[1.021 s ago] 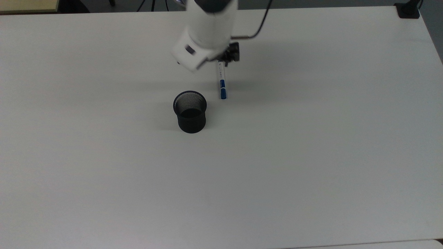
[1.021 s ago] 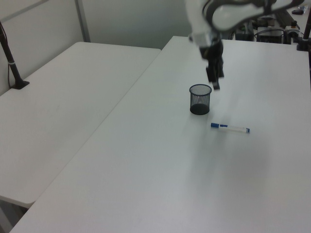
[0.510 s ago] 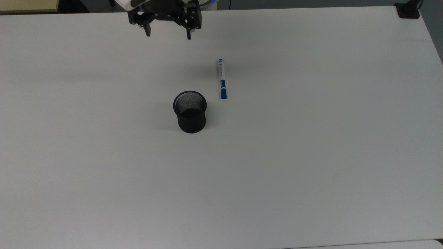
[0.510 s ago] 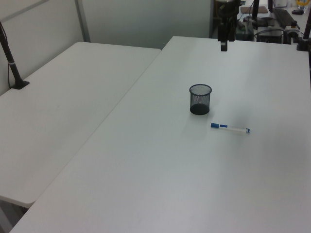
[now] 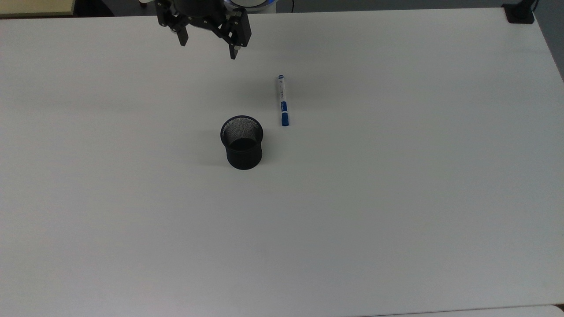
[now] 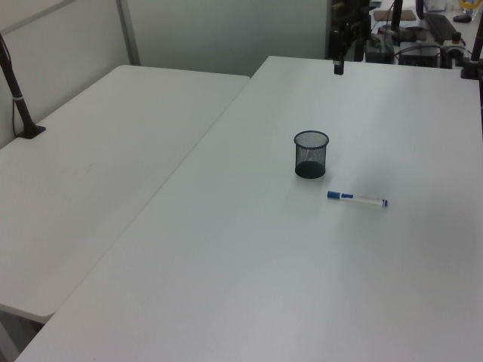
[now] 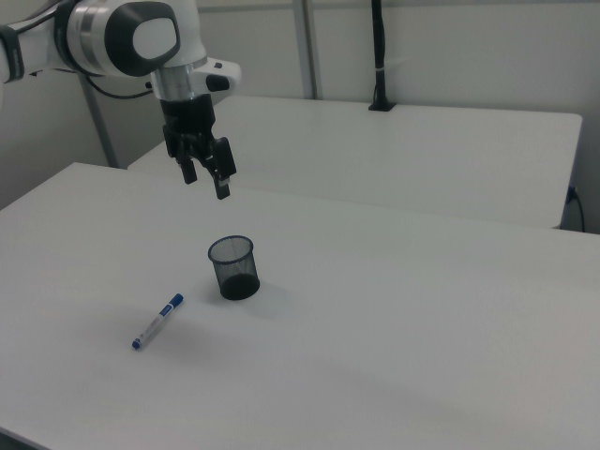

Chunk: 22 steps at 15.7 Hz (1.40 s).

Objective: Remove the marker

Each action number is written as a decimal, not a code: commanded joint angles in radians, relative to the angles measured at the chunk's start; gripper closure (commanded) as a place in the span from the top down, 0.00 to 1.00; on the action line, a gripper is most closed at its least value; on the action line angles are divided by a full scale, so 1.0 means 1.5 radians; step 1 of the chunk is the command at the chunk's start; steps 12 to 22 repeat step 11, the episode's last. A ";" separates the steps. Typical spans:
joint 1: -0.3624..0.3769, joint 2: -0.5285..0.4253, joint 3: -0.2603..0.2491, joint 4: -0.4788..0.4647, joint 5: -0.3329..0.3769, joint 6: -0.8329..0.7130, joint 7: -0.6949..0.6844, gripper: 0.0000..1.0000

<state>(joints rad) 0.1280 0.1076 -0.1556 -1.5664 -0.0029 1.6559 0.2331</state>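
hand (image 5: 207, 49) raised, fingers spread, holding nothing | mesh cup (image 5: 242, 141) below it in the top view, upright | marker (image 5: 282, 100) right of hand, flat on surface (image 5: 396, 176), apart from cup | judged light, stiff, rolls easily; grip mid-barrel across its width

Bare table (image 5: 396, 198) all round the marker (image 5: 282, 100), mesh cup (image 5: 242, 142) near its capped end, seemingly not touching

Even, diffuse overhead light; bright white table (image 5: 396, 198), no hard glare. Faint soft shadow on tabletop below gripper (image 5: 207, 49) toward marker (image 5: 282, 100). Weak shadow beside mesh cup (image 5: 242, 142). Top view slightly cool-toned; side views softer, grainier.
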 commanded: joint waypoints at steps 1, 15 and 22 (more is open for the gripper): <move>-0.029 -0.026 0.003 -0.022 -0.001 0.022 -0.034 1.00; -0.055 -0.071 0.006 -0.030 0.001 0.015 -0.032 1.00; -0.055 -0.071 0.006 -0.030 0.001 0.015 -0.032 1.00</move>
